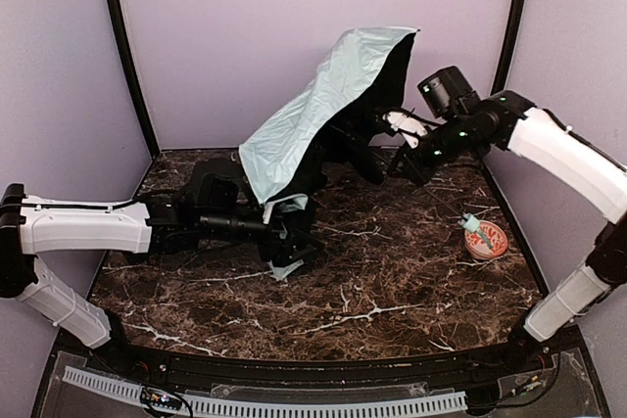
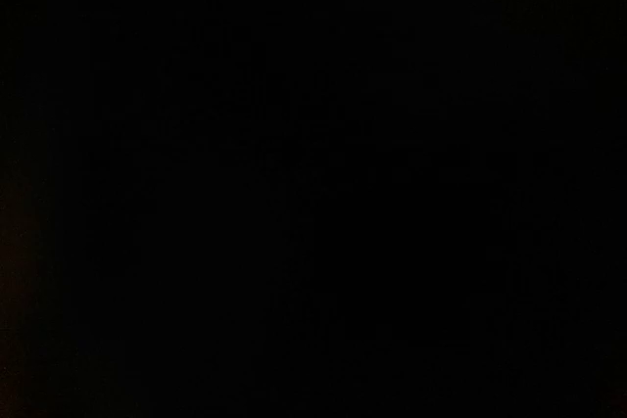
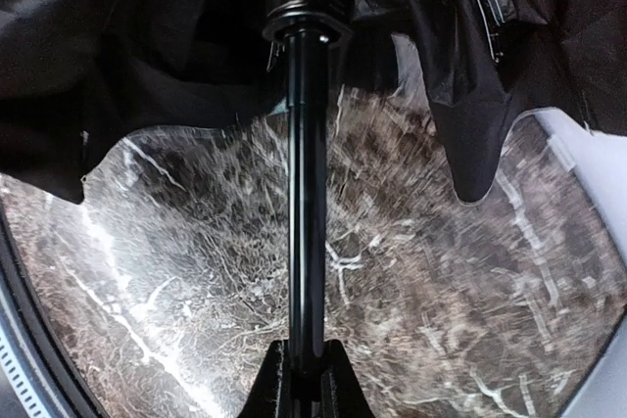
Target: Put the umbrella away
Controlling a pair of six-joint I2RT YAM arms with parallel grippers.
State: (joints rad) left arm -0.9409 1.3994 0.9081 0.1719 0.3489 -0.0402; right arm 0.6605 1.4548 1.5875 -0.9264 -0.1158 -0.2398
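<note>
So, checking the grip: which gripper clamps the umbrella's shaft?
The right gripper, shut on the black shaft; the left gripper is low among the umbrella's fabric.

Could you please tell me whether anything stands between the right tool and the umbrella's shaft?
Nothing visible does. The right tool is shut directly on the thin black shaft of the pale mint-green folding umbrella; the black lining hangs farther up, clear of the grip.

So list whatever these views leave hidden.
- Left wrist view: all black, shows nothing.
- Left gripper, top view: jaws lost under the umbrella canopy.
- Handle, right wrist view: out of frame past the bottom edge.
- Pink disc, top view: too small to identify.
</note>
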